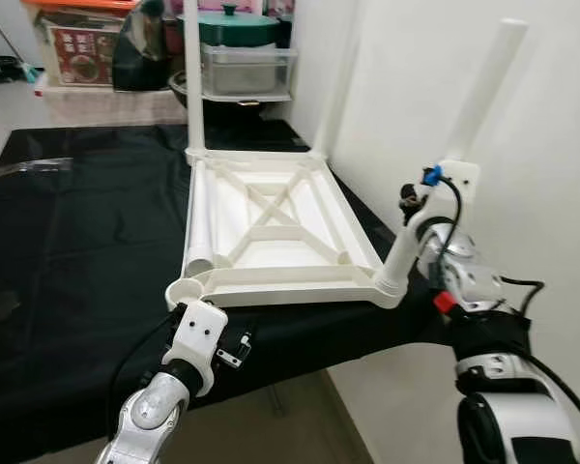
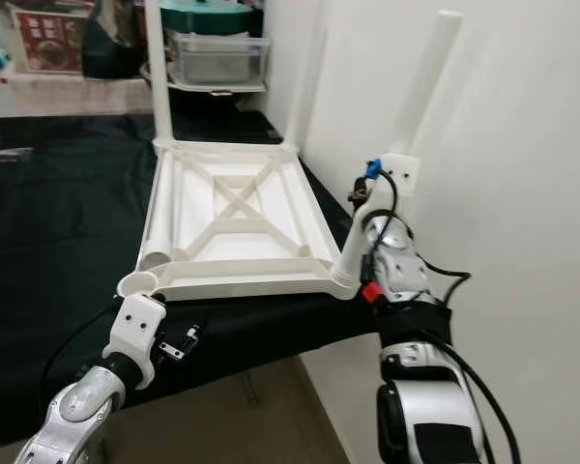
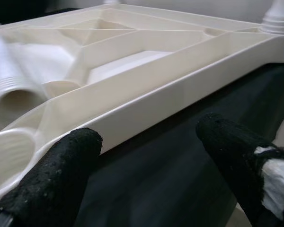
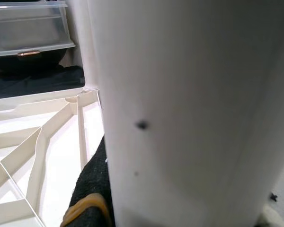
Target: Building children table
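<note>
An upturned white plastic table top (image 1: 290, 287) lies on a black cloth (image 1: 77, 251). Two white legs stand in its far corners, the left one (image 1: 193, 77) plain to see. A loose leg (image 1: 198, 217) lies inside the top along its left side. The near left socket (image 1: 186, 288) has nothing in it. At the near right corner a tilted leg (image 1: 478, 92) rises from its socket, and my right gripper (image 1: 414, 201) is shut on it; one black finger (image 4: 92, 189) presses its side. My left gripper (image 3: 149, 137) is open just before the near left corner, holding nothing.
A white wall (image 1: 541, 222) runs close along the right side. At the back stand a clear plastic bin with a green pot (image 1: 242, 48) and a red box (image 1: 77, 43). The cloth's front edge hangs short of the floor (image 1: 300, 416).
</note>
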`<state>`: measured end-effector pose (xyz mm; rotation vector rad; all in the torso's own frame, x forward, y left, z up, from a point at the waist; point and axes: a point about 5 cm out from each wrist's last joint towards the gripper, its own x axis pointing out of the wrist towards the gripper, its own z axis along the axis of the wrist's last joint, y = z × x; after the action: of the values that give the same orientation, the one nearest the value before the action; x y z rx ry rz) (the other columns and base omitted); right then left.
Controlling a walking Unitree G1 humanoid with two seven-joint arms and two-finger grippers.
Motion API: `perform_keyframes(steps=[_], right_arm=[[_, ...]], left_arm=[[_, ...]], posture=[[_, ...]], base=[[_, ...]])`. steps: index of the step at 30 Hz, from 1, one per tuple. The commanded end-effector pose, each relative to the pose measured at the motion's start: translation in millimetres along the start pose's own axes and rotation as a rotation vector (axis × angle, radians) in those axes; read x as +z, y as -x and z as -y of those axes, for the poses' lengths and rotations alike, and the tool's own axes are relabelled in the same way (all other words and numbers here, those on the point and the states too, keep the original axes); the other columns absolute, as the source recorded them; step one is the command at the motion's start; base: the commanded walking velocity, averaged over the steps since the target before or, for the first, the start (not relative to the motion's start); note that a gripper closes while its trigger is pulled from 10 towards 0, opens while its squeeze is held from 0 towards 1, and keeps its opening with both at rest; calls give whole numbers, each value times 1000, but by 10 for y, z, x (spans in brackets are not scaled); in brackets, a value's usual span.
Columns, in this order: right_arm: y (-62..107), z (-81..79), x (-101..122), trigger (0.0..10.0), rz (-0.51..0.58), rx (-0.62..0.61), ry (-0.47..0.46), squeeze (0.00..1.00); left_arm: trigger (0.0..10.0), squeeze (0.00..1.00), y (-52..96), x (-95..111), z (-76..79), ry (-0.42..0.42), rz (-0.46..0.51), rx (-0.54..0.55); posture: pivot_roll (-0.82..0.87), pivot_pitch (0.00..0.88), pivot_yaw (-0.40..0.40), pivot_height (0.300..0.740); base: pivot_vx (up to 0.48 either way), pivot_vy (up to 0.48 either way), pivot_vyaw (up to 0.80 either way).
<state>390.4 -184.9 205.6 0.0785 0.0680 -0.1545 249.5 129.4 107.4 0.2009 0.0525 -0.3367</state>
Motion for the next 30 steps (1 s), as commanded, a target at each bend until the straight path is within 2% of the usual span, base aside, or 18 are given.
perform_keyframes(steps=[1, 2, 3, 4, 5, 7, 8, 10, 12, 16, 17, 20, 21, 22, 23, 24, 28, 30], right_arm=[[20, -92, -308, 10000, -135, 56, 46, 412], [20, -92, -308, 10000, -135, 56, 46, 412], [23, -122, -275, 10000, -111, 81, 31, 1000], [21, -151, -245, 10000, -93, 99, 20, 1000], [22, -189, -194, 10000, -63, 145, 12, 506], [22, -189, -194, 10000, -63, 145, 12, 506], [38, -252, -109, 10000, -15, 231, -20, 0], [167, -421, 111, 10000, 100, 510, -90, 0], [359, -544, 245, 10000, 170, 764, -90, 0], [446, -580, 272, 10000, 195, 859, -55, 0], [531, -581, 247, 10000, 181, 967, -11, 0], [600, -585, 201, 10000, 162, 1060, 36, 0], [649, -584, 155, 8078, 145, 1128, 69, 0], [649, -584, 155, 8078, 145, 1128, 69, 0], [664, -584, 115, 2902, 131, 1159, 82, 0], [635, -574, 69, 0, 119, 1134, 91, 0], [565, -541, -17, 0, 78, 1061, 115, 0], [245, -310, -193, 0, -62, 669, 177, 0]], left_arm=[[10000, 0, -1, -20, 15, -2, -11, -3], [10000, 0, -1, -20, 15, -2, -11, -3], [10000, 0, 1, -22, 20, -1, -11, -2], [10000, 0, 2, -23, 27, 1, -12, -2], [10000, 0, 1, -23, 38, 2, -12, -4], [10000, 0, 1, -23, 38, 2, -12, -4], [10000, 0, 0, -23, 48, 3, -11, -7], [10000, 0, -3, -24, 47, 3, -11, -9], [10000, 0, -6, -23, 33, 2, -11, -8], [10000, 0, -7, -22, 25, 1, -10, -7], [10000, 0, -10, -21, 21, 0, -10, -6], [10000, 0, -11, -20, 19, -2, -9, -4], [10000, 0, -12, -18, 17, -2, -9, -3], [10000, 0, -12, -18, 17, -2, -9, -3], [10000, 0, -10, -17, 17, -3, -8, -2], [10000, 0, -7, -17, 17, -3, -9, -2], [10000, 0, 0, -18, 15, -4, -9, -3], [10000, 0, 5, -19, -2, -8, -10, -4]], posture=[[37, 0, -151, 740], [37, 0, -151, 740], [36, 0, -150, 740], [35, 0, -149, 740], [34, 0, -148, 740], [34, 0, -148, 740], [33, 0, -147, 740], [32, 0, -146, 740], [32, 0, -146, 740], [32, 0, -146, 740], [38, 0, -149, 740], [40, 0, -150, 740], [42, 0, -150, 740], [42, 0, -150, 740], [44, 0, -149, 740], [47, 0, -147, 740], [47, 0, -145, 740], [42, 0, -141, 740]], base=[[0, 0, 0], [0, 0, 0], [0, 0, 0], [0, 0, 0], [0, 0, 0], [0, 0, 0], [0, 0, 0], [0, 0, 0], [0, 0, 0], [0, 0, 0], [0, 0, 0], [0, 0, 0], [0, 0, 0], [0, 0, 0], [0, 0, 0], [0, 0, 0], [0, 0, 0], [0, 0, 0]])
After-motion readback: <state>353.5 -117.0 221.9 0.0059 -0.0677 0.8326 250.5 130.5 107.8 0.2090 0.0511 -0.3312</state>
